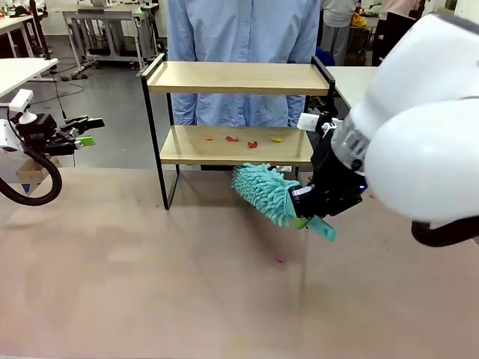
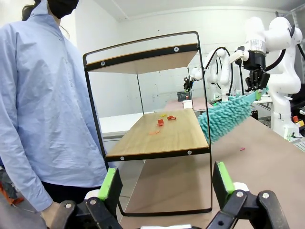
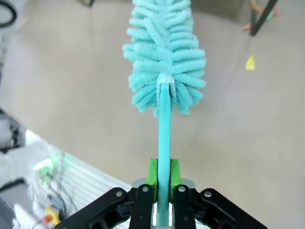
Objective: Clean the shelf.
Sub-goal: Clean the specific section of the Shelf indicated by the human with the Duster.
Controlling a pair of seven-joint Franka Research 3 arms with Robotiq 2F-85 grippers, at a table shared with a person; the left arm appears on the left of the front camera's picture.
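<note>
pale matt wood shelf (image 1: pixel 238 78), fluffy chenille duster (image 1: pixel 263 191)

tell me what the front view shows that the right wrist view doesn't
Front view: the shelf with both boards, small scraps on the lower one, a person behind it, and the left arm's open fingers. Right wrist view: the right arm's green fingers close up, shut on the handle of the duster. Both: that teal duster and the table.

Even bright indoor light, soft shadows; wrist views wide-angle, edges blurred.
</note>
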